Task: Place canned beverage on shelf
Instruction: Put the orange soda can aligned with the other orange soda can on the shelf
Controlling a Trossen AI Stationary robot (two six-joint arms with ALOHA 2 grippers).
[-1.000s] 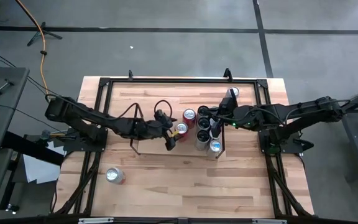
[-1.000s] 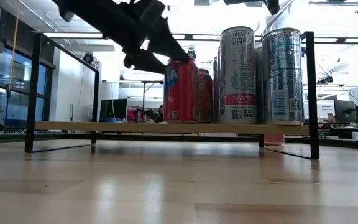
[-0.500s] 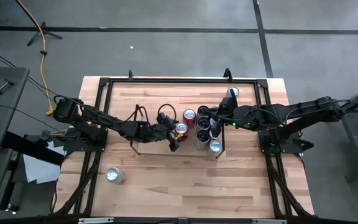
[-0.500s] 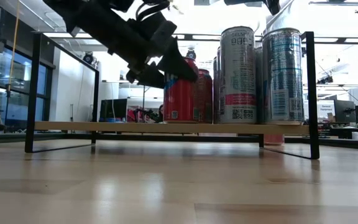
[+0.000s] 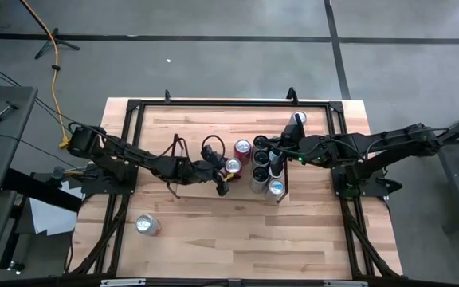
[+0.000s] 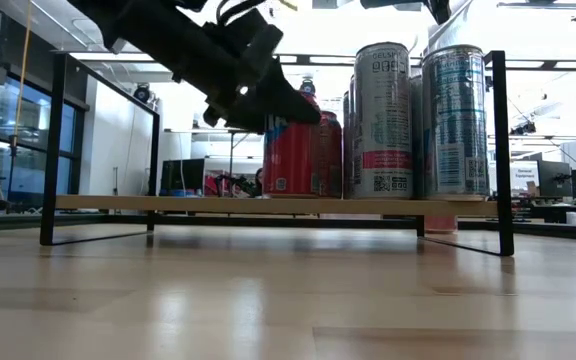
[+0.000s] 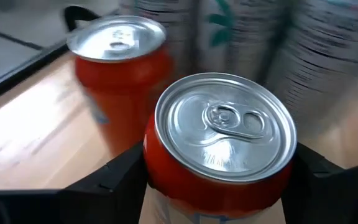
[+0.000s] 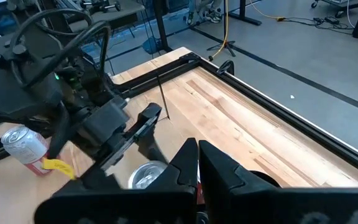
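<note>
A red can (image 7: pixel 219 143) stands upright on the low light-wood shelf (image 6: pixel 218 204), next to a second red can (image 7: pixel 117 62) and several taller silver cans (image 6: pixel 381 120) at the shelf's right end. My left gripper (image 5: pixel 226 170) is shut on the first red can (image 5: pixel 232 166). My right gripper (image 8: pixel 197 165) is shut and empty, hovering over the silver cans (image 5: pixel 260 171). One more silver can (image 5: pixel 146 225) stands on the tabletop near the front left. My left gripper pinches the red can's upper side wall (image 7: pixel 151 168), just below the rim, between its two fingers (image 7: pixel 126 174). The fingers come from the table's left, slanting down. The can stands upright with its bottom (image 6: pixel 290 192) on the shelf board.
The shelf's black wire end frames (image 6: pixel 56 150) (image 6: pixel 498 150) rise at both short ends. The shelf's left half (image 5: pixel 194 171) is bare board. The tabletop's black metal rails (image 5: pixel 229 102) run around the shelf. A lone can (image 5: pixel 297 119) stands behind the shelf's right end.
My left gripper has sunk a little lower around the red can's top and tipped more steeply. The red can has stayed upright in the same place on the shelf.
</note>
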